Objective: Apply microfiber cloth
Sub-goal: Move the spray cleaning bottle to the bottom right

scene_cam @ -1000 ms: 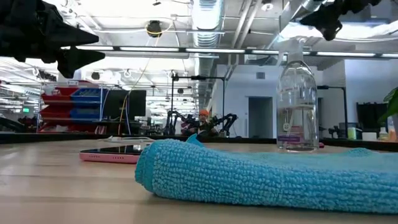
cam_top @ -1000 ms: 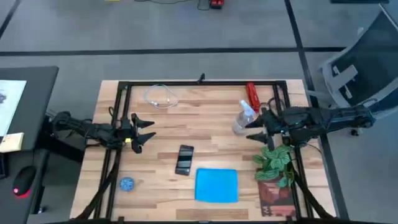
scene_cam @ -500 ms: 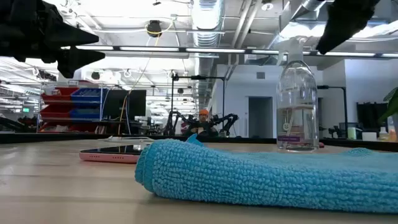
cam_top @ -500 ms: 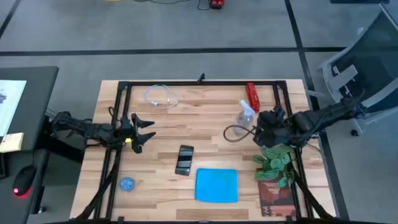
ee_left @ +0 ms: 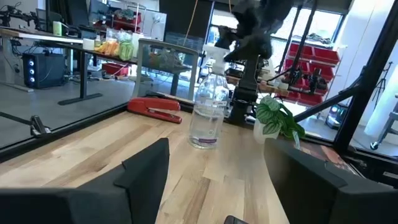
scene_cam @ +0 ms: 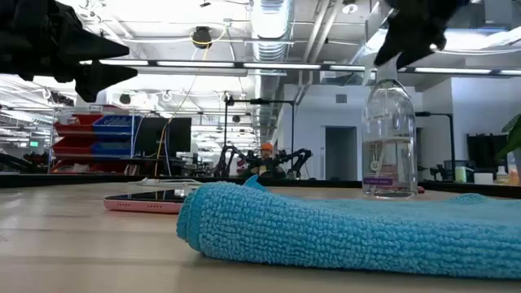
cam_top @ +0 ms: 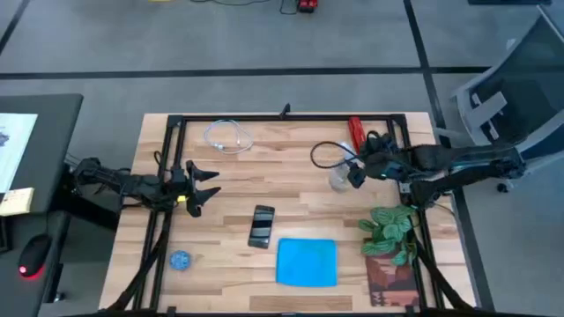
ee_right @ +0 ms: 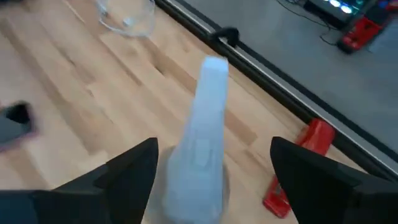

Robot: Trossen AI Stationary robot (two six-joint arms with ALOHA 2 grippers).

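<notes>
The table (cam_top: 291, 145) is set out so the work sits near its front edge: the cloth (cam_top: 307, 262) lies flat and square there, untouched, just beside the phone (cam_top: 262, 225), which lies face up and seems the surface meant for wiping. Neither arm is near the cloth. The right gripper (cam_top: 355, 173) hangs at the far right of the table directly over the bottle (cam_top: 342, 174), its fingers (ee_right: 134, 171) spread wide on either side of the spray head and holding nothing, likely placed to grasp or press it before any wiping. The left gripper (cam_top: 204, 186) waits at the left edge, jaws released and empty, clear of the work. A stapler (cam_top: 357, 135) lies behind the bottle.
</notes>
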